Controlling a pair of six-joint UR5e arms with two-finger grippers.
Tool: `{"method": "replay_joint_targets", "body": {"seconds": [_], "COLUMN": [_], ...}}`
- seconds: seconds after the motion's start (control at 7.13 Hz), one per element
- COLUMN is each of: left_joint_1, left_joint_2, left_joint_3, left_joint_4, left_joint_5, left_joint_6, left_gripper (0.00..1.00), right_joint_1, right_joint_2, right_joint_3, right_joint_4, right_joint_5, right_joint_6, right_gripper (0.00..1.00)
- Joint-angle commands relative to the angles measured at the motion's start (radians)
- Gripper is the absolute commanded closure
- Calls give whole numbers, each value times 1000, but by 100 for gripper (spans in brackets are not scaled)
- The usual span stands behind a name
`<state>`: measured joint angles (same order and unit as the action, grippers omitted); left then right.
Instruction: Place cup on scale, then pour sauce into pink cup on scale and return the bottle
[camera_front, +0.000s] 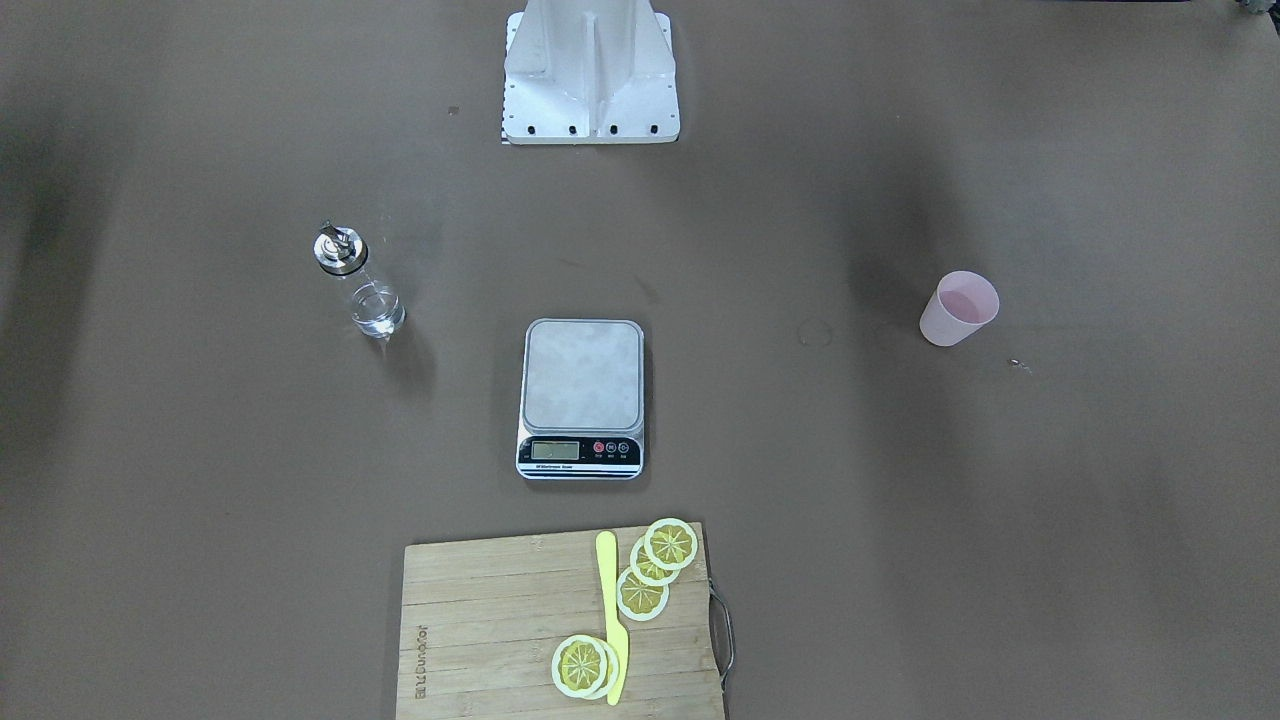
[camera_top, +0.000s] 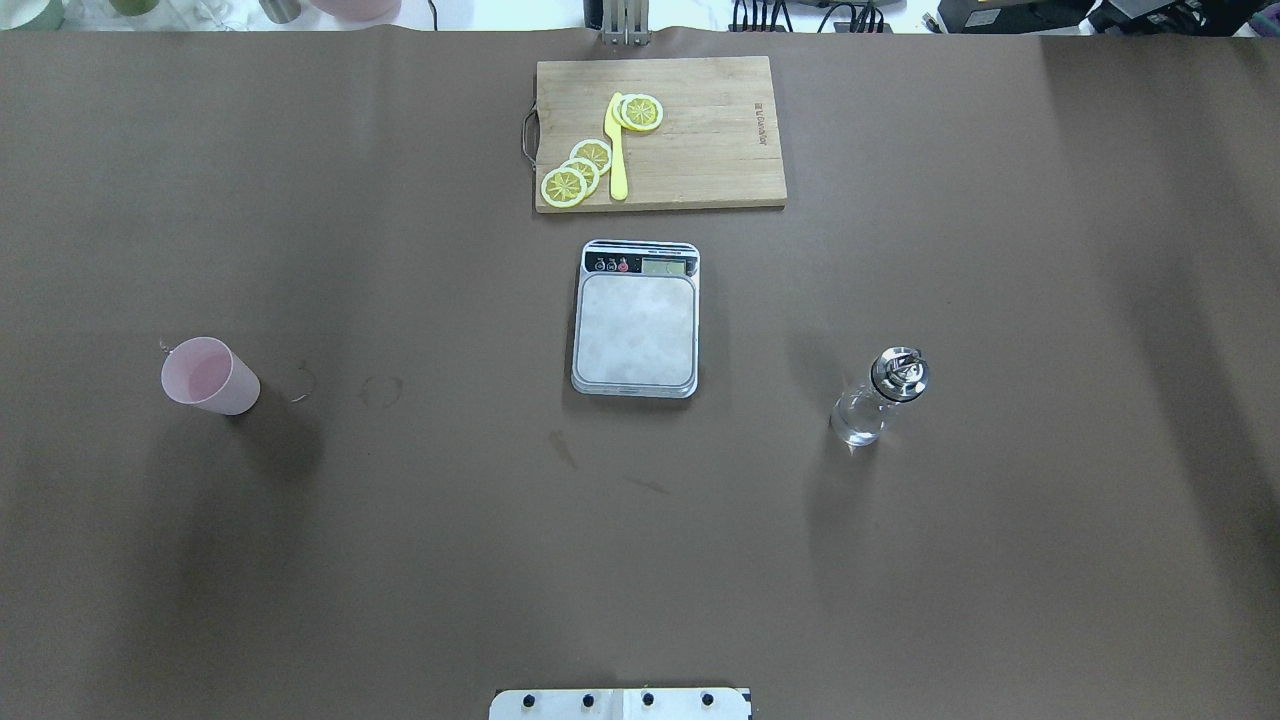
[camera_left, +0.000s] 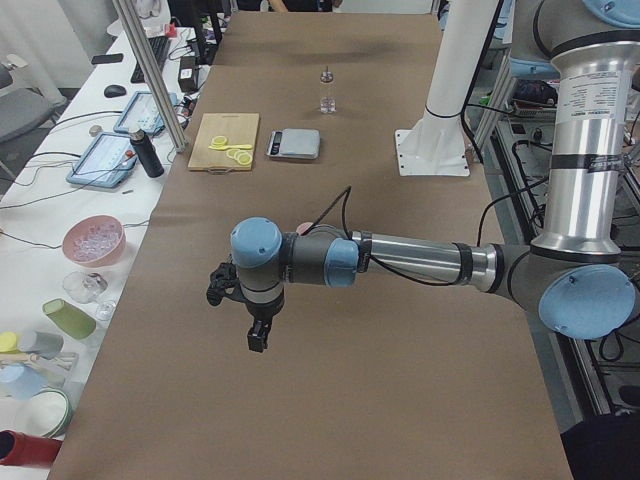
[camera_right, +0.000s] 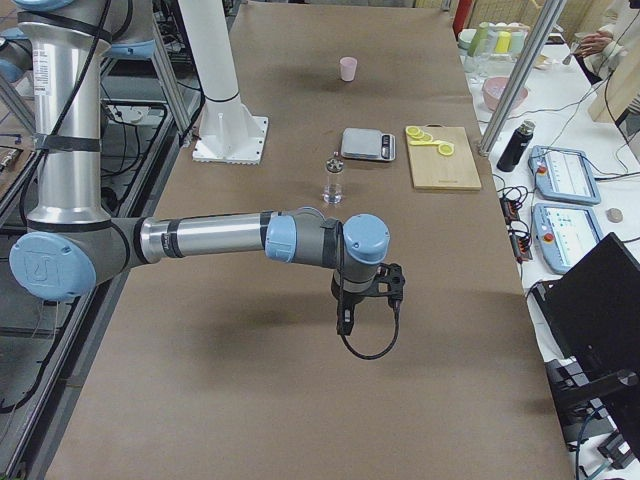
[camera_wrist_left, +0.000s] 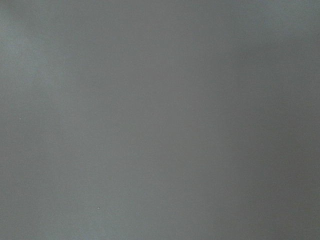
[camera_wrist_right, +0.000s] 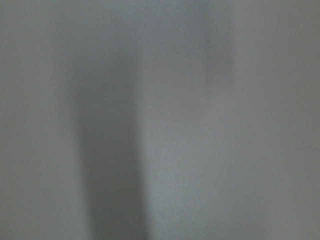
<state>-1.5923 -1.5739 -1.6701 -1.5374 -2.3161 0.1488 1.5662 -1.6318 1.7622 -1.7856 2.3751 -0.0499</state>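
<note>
Standing upright at the robot's left is the cup (camera_top: 208, 376), and the bottle (camera_top: 888, 392), sauce (camera_top: 856, 426) pooling low inside, is standing at its right, each likely being kept within one arm's reach. The scale (camera_top: 636, 330) is lying bare between them, well apart from both. The left end effector (camera_left: 250, 318) and right end effector (camera_right: 352, 312) are hovering over the desk (camera_top: 1000, 560); whether wide or narrow, I cannot tell, since only the side views are showing them

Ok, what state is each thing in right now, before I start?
Pale pink plastic cup: upright, looks empty, on the table.
Silver-grey digital scale: platform bare.
Clear glass bottle: upright, capped, part-filled.
Left claw: open or shut, cannot tell.
Right claw: likewise, cannot tell.
</note>
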Motion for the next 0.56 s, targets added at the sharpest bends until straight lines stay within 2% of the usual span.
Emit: {"method": "replay_joint_targets", "body": {"seconds": [0.0, 0.42], "left_joint_1": [0, 2], "left_joint_2": [3, 5], "left_joint_3": [-7, 0], "left_joint_4": [3, 0], "left_joint_5": [-2, 7], "left_joint_6": [-3, -6], "left_gripper": [2, 2], "right_joint_1": [0, 0], "right_joint_2": [-2, -7], "right_joint_3": [2, -1], "right_joint_4": [0, 2], "right_joint_5": [53, 50], "right_joint_6": [2, -1], "right_gripper": [0, 0]}}
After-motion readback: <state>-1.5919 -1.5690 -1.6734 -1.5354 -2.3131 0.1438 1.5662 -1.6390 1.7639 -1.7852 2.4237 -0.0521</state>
